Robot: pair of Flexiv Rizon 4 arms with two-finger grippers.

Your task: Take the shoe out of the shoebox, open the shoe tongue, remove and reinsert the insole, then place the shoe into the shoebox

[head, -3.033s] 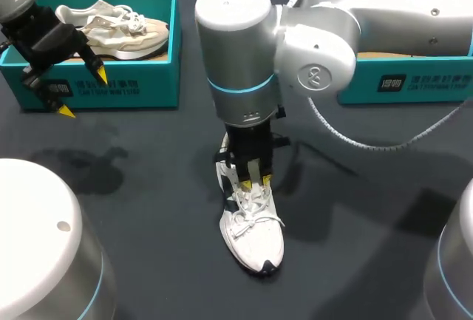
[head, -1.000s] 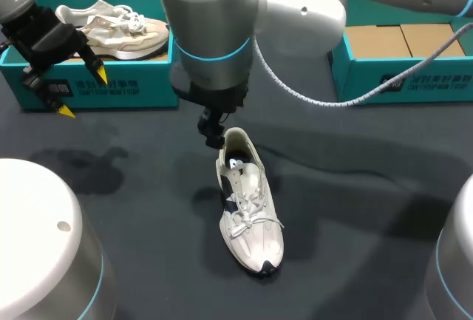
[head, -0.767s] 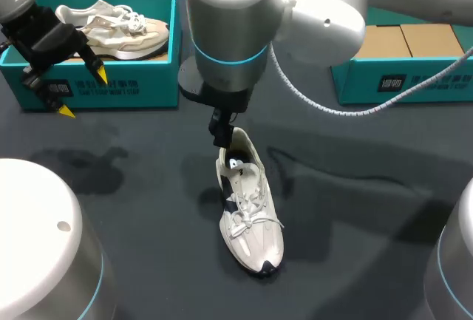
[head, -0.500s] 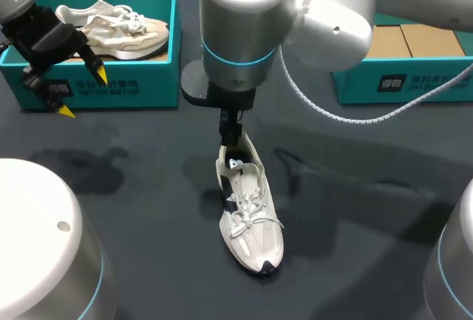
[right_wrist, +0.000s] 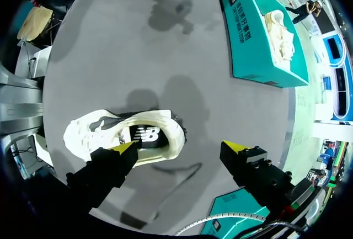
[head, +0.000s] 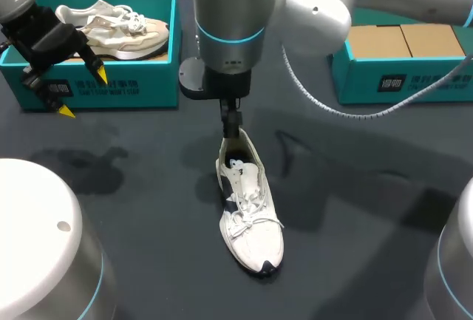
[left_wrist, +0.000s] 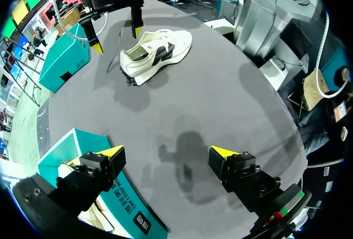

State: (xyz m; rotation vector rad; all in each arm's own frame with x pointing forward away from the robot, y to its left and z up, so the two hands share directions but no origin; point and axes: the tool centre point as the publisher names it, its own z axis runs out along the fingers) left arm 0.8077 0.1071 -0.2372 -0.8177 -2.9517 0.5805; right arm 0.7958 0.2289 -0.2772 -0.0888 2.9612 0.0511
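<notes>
Under the right end effector — spread wide, empty — lies the white shoe.

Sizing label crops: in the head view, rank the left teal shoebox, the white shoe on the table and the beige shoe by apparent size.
1. Left teal shoebox
2. White shoe
3. Beige shoe, only slightly smaller and farther from the camera, so this last ranking is unsure.
</notes>
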